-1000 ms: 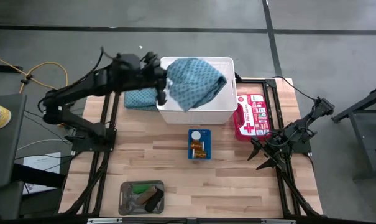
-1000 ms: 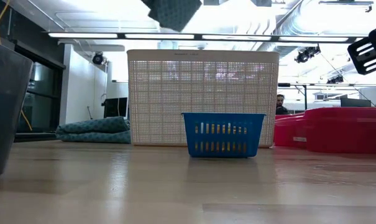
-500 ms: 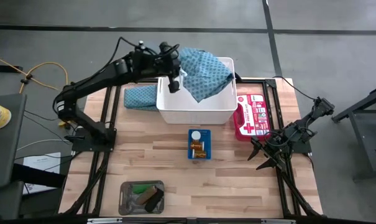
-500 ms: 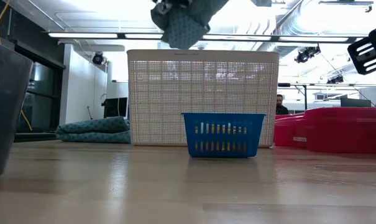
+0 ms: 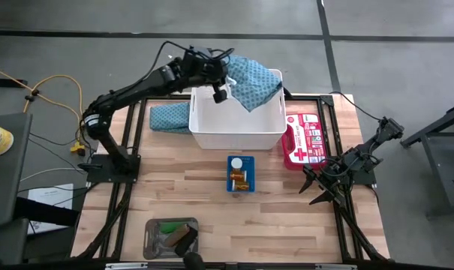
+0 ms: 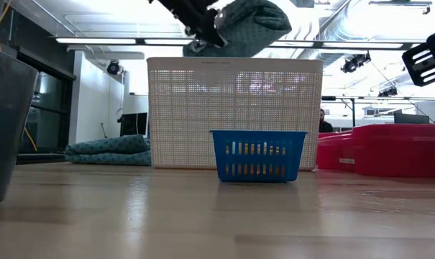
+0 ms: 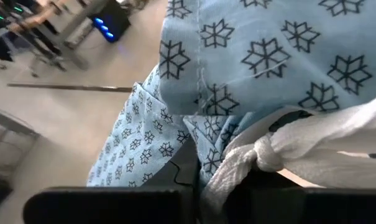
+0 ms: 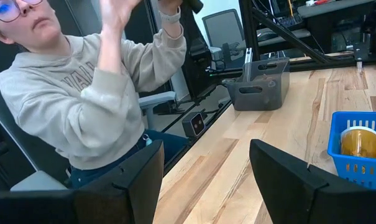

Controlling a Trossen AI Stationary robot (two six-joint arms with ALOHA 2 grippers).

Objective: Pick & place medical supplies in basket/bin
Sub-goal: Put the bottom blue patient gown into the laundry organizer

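The high view looks straight down on the whole table (image 5: 211, 202) from well above. The low view sits at table-top height, facing level across the boards at the white basket (image 6: 234, 113) and the room behind. The left wrist view is pressed close against the patterned cloth (image 7: 256, 68) just ahead of the left gripper (image 5: 220, 84). The right wrist view looks out past the right gripper (image 8: 206, 180) along the table toward a seated person (image 8: 82, 99). The small blue basket (image 5: 240, 173) shows in the high, low and right wrist views.
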